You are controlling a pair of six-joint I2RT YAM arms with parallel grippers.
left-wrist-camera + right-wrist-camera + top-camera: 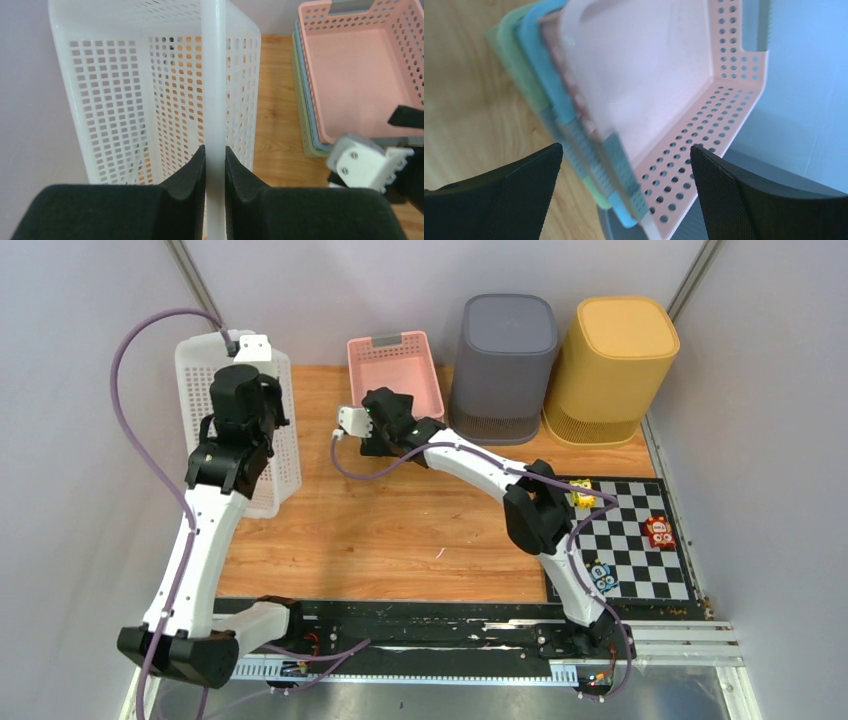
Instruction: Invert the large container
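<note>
The large white perforated basket stands tipped up at the table's left side, near the wall; it fills the left wrist view. My left gripper is shut on its white rim, which runs straight up between the jaws. My right gripper is open and empty beside the near corner of the pink basket. In the right wrist view, that corner lies between its spread fingers.
The pink basket sits nested on a blue and a green one at the back centre. A grey bin and a yellow bin stand at the back right. A checkered mat with small toys lies at the right.
</note>
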